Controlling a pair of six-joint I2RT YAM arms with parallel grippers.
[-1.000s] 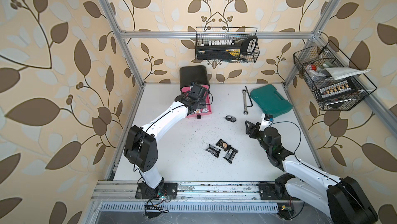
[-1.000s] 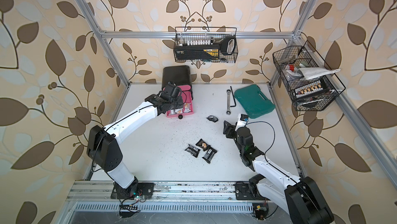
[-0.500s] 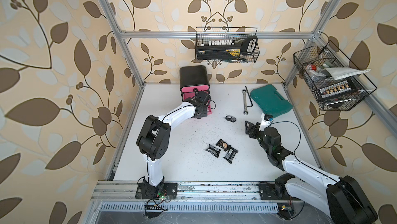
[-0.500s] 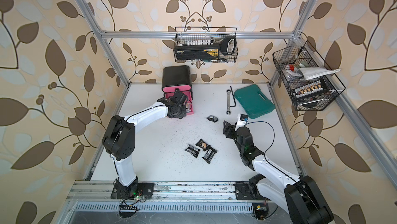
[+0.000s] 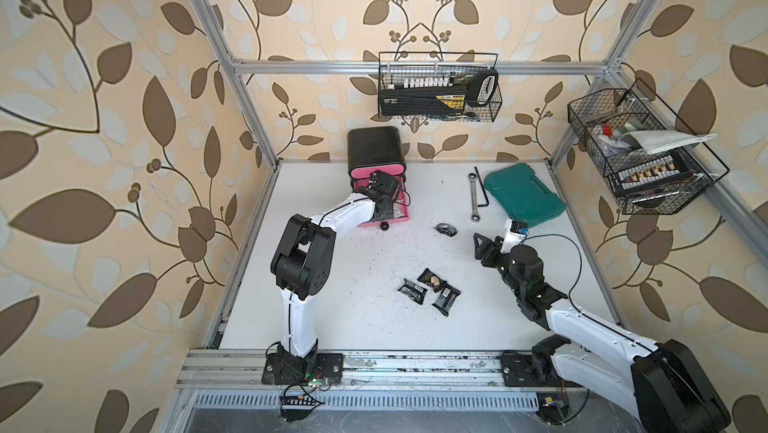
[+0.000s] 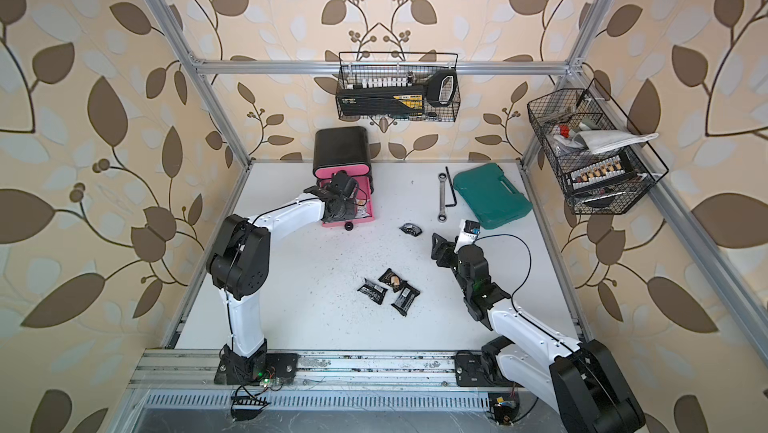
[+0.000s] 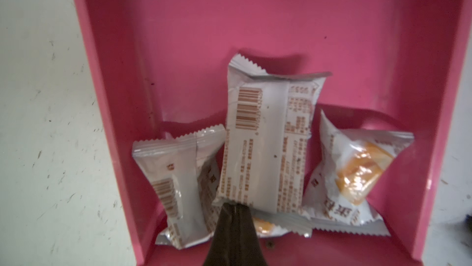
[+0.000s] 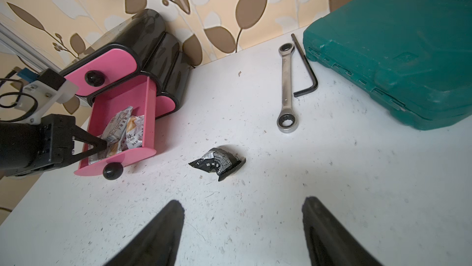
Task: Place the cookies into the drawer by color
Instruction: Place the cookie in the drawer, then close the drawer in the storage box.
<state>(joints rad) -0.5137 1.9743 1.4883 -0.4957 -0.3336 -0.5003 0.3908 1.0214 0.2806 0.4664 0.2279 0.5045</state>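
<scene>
The drawer cabinet [image 5: 376, 148] is black with pink fronts, and its middle drawer [image 7: 229, 34] is pulled out. Several white cookies [image 7: 268, 137] [image 7: 173, 175] [image 7: 352, 170] lie in it. My left gripper [image 7: 234, 205] is shut inside that drawer, its tips touching the near edge of the middle white packet. One black cookie [image 5: 445, 229] lies alone on the table. Three more black ones [image 5: 411, 290] [image 5: 431, 279] [image 5: 446, 298] sit together nearer the front. My right gripper [image 8: 244, 202] hovers open and empty, a little short of the lone black cookie [image 8: 218, 162].
A teal tool case [image 5: 523, 196] lies at the back right, with a ratchet wrench [image 5: 472, 198] and a hex key [image 5: 482, 189] beside it. Wire baskets hang on the back wall [image 5: 438, 90] and the right wall [image 5: 640, 152]. Dark crumbs speckle the tabletop.
My left gripper has shut over the open drawer, and the left arm's elbow has swung in from the left edge and risen. The right arm has not moved.
</scene>
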